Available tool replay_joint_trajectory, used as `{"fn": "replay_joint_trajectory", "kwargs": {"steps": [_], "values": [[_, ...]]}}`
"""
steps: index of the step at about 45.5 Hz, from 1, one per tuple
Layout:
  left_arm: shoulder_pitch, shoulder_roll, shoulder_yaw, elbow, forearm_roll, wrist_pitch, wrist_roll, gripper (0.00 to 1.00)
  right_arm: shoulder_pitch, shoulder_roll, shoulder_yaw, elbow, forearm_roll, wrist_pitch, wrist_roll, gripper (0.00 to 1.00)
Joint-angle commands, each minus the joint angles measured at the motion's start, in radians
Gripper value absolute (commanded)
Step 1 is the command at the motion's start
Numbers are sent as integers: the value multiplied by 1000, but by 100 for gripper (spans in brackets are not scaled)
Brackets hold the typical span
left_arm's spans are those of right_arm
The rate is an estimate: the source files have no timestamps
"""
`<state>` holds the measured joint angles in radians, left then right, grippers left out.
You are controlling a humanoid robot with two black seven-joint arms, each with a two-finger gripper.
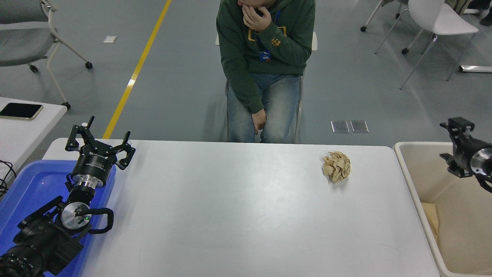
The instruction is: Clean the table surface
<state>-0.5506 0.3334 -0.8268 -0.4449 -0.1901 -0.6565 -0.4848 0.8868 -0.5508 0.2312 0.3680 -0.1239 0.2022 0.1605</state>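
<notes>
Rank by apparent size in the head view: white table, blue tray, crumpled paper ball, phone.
1. White table
2. Blue tray, partly hidden by the left arm
3. Crumpled paper ball and phone: look similar in size; phone sits farther away, so unranked.
</notes>
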Motion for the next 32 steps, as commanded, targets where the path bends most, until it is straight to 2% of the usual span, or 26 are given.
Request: {"fn": "replay_joint_trajectory", "kwargs": {"steps": [1, 13, 24, 32], "values": [[0, -1, 0, 0, 1, 0, 0, 100, -2, -8, 102, 169, 9, -9, 4, 98], [0, 1, 0, 0, 1, 0, 0, 100, -31, 34, 195, 345, 10, -9, 48, 98], [0, -1, 0, 0, 1, 0, 0, 100, -92, 140, 306, 373, 23, -9, 71, 98], [0, -1, 0, 0, 1, 0, 0, 100, -126, 206, 353, 365, 18, -10, 180, 98]]}}
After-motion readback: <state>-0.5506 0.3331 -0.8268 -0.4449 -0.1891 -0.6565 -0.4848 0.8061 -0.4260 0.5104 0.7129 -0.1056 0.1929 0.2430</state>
